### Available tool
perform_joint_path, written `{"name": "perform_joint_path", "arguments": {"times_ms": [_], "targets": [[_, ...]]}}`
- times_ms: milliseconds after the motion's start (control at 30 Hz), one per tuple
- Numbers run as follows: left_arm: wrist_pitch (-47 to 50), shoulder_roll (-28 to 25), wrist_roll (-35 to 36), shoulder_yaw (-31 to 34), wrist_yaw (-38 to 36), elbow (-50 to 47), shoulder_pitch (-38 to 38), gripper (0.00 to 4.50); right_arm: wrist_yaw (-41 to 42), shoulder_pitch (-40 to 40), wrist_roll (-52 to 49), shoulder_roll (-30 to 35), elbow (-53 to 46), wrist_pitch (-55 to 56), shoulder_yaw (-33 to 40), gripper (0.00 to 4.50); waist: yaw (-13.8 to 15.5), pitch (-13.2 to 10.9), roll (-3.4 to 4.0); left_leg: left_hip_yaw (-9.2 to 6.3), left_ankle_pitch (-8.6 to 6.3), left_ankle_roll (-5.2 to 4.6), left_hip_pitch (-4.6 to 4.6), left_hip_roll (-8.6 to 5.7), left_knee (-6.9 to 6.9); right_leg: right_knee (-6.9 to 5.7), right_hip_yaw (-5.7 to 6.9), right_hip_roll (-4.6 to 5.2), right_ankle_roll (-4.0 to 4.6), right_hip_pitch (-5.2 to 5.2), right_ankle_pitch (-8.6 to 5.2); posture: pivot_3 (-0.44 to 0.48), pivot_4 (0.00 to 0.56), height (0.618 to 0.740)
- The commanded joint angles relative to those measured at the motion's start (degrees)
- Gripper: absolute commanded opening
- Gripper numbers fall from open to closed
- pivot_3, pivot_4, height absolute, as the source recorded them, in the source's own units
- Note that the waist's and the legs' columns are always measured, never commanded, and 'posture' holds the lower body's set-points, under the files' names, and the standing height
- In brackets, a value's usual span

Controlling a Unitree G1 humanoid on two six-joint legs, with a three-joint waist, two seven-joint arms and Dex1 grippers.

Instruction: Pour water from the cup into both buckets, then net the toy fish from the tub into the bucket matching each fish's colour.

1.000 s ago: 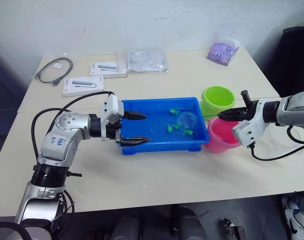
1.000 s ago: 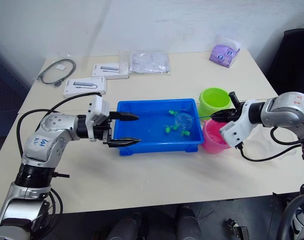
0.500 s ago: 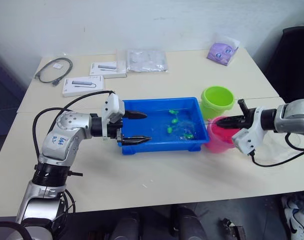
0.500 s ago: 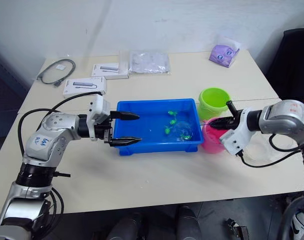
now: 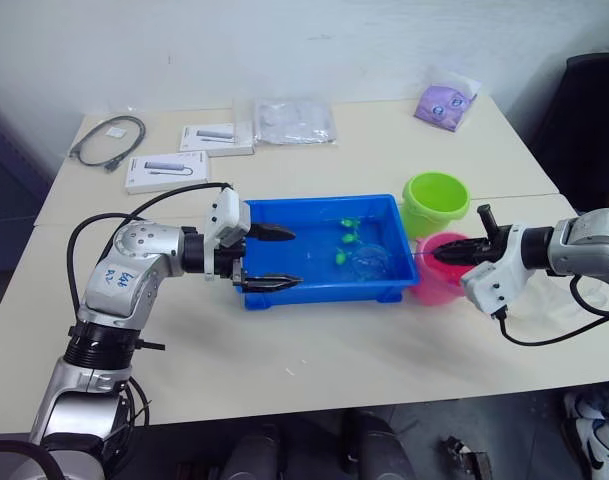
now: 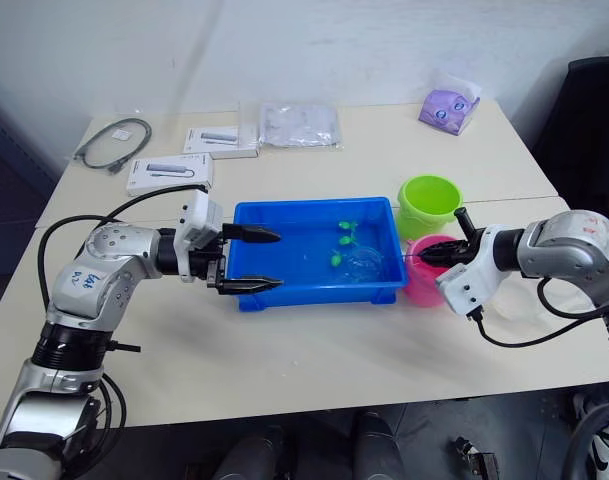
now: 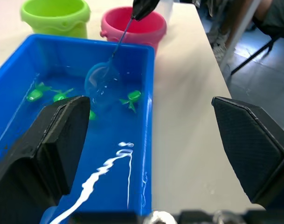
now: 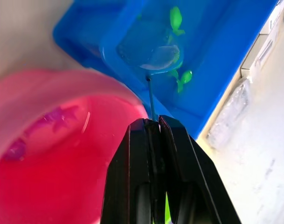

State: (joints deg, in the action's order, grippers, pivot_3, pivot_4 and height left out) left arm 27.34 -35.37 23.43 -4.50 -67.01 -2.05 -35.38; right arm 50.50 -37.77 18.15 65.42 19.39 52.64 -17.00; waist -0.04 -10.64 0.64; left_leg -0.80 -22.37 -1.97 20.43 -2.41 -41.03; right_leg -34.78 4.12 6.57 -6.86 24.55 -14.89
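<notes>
Right gripper (image 8: 152, 122) clamped on net (image 7: 100, 79) handle, above pink bucket (image 5: 439, 268) at 3 o'clock of tub (image 5: 284, 215). Hoop dipped among green fish (image 7: 131, 97), seemingly empty. Light, whippy, wet; best held near handle's end. Left gripper (image 5: 272, 256) wide open, holding nothing.

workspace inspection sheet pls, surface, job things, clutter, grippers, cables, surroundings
surface: pale table.
job's things: blue tub holds water and green fish; net dipped in the tub; green bucket and pink bucket beside the tub.
clutter: two white boxes, clear bag, purple pouch.
grippers: left gripper open at the tub's end; right gripper shut on net handle.
cables: grey coil.
surroundings: white wall.
</notes>
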Motion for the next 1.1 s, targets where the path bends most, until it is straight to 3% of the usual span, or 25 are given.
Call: {"name": "perform_joint_path", "arguments": {"times_ms": [33, 233, 400, 667, 900, 1000, 1100], "targets": [[-0.7, -1.1, 0.8, 0.3, -1.3, -2.0, -0.2, 4.49, 4.3, 2.2, -7.7, 2.4, -3.8, -4.7, 2.4, 0.0, 0.0, 0.0, 0.0, -0.01, 0.0, 0.0, 0.0, 0.0, -0.01, 0.01, 0.01, 0.01, 0.0, -0.01, 0.0, 0.0, 0.15, 0.735], [-1.4, -0.6, 0.5, 0.2, -1.1, -1.3, -0.8, 4.49, 11.0, 8.3, -20.1, 2.0, -8.7, -23.3, 6.2, 0.0, 0.2, 0.0, 0.0, -0.06, 0.0, 0.0, 0.0, 0.0, -0.06, -0.01, 0.05, 0.03, 0.0, -0.06, 0.0, 0.0, 0.15, 0.735], [-2.1, -0.3, 0.3, 0.2, -1.0, -0.5, -1.3, 4.49, 13.0, 14.6, -35.1, -2.4, -14.1, -48.7, 11.4, 0.0, 0.8, 0.0, -0.01, -0.13, 0.0, 0.0, 0.0, 0.01, -0.11, -0.01, 0.12, 0.05, 0.0, -0.11, 0.0, 0.0, 0.15, 0.735], [-3.2, -0.4, 0.0, 0.6, -0.9, 0.9, -2.2, 4.49, 13.3, 17.1, -45.1, -6.0, -17.0, -72.7, 17.2, 0.0, 1.6, 0.0, 0.01, -0.17, 0.0, 0.0, 0.01, -0.04, -0.17, -0.04, 0.14, 0.1, 0.0, -0.13, 0.0, 0.0, 0.15, 0.735], [-0.7, 2.4, 2.6, 2.0, 1.9, 0.3, -2.9, 4.49, 7.0, 21.5, -53.8, -7.8, -25.8, -86.9, 29.3, 0.0, 1.6, 0.0, 0.01, -0.16, 0.0, 0.0, 0.02, -0.04, -0.14, -0.06, 0.15, 0.09, 0.0, -0.1, 0.01, 0.0, 0.15, 0.735], [1.6, 4.6, 5.1, 3.2, 3.3, 1.1, -4.7, 4.49, 1.2, 24.3, -58.0, -8.0, -31.5, -94.2, 38.5, 0.0, 1.8, 0.0, 0.01, -0.19, 0.0, 0.0, 0.05, -0.05, -0.16, -0.07, 0.16, 0.1, 0.0, -0.09, 0.01, 0.0, 0.15, 0.735], [1.5, 5.7, 5.0, 3.0, 3.7, 2.1, -5.7, 4.49, -4.1, 25.1, -56.6, -7.4, -33.9, -97.3, 43.1, 0.0, 1.6, 0.0, 0.01, -0.17, 0.0, 0.0, 0.04, -0.06, -0.17, -0.09, 0.14, 0.09, 0.0, -0.1, 0.01, 0.0, 0.15, 0.735]]}}
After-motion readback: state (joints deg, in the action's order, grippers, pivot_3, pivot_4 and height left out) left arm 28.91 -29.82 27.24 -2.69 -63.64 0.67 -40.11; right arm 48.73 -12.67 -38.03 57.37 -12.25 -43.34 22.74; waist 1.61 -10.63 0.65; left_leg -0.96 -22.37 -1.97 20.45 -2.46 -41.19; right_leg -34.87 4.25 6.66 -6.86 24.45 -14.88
